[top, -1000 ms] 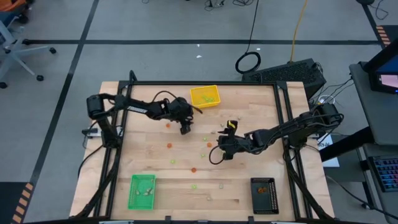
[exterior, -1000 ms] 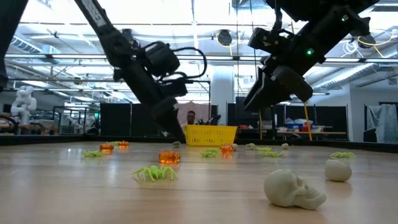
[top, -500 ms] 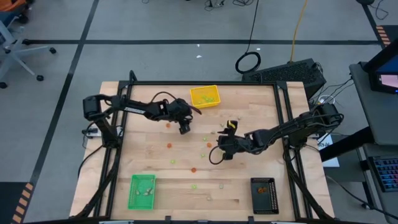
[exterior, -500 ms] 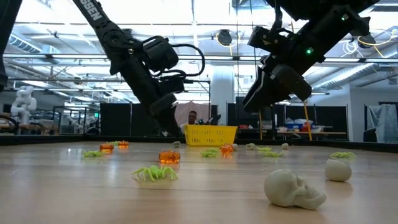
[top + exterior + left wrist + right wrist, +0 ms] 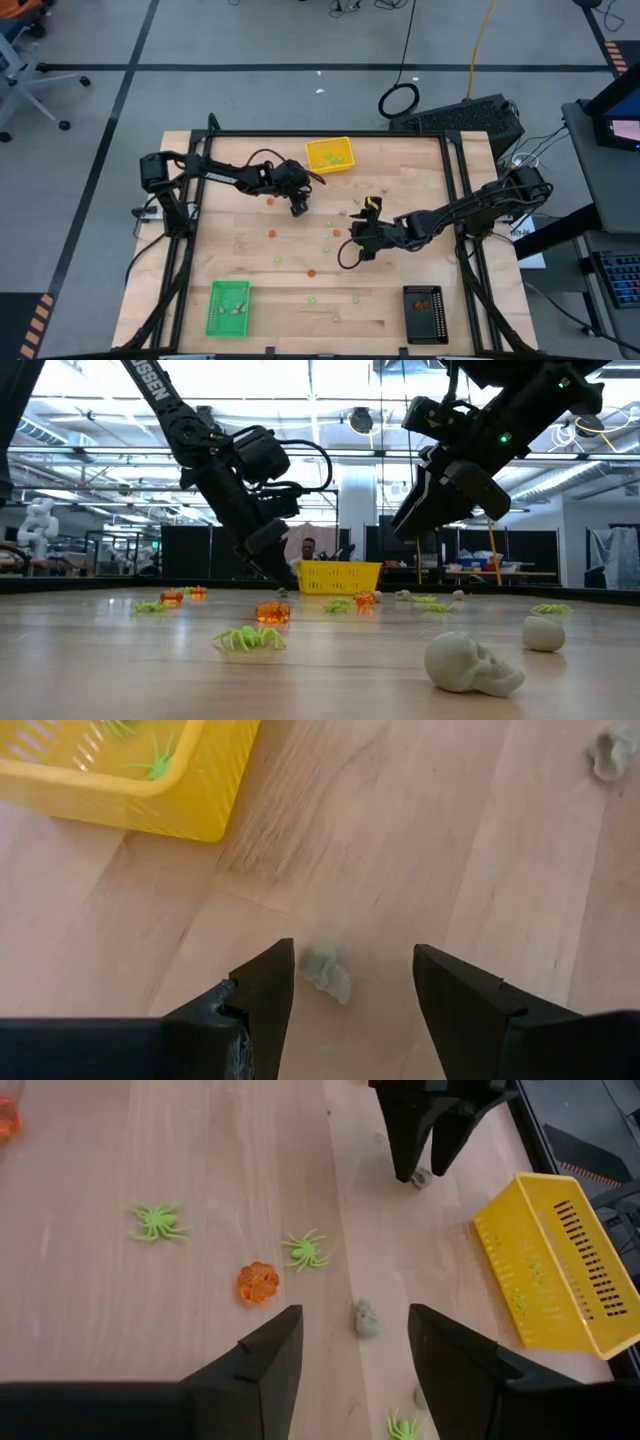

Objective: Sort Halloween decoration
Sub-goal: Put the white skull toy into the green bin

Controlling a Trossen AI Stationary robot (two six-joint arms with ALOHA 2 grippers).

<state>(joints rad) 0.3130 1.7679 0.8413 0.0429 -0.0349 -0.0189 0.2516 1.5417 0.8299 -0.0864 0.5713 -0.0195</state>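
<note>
Small pale beige-grey plastic decoration [image 5: 326, 971]: on worktop between open, empty left pincer [image 5: 355, 995] fingers; yellow slatted plastic basket [image 5: 130, 775] nearby.

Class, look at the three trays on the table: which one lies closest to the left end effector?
The yellow tray at the table's far edge; the left end effector hovers just beside it, while the green tray and black tray sit along the near edge.
</note>
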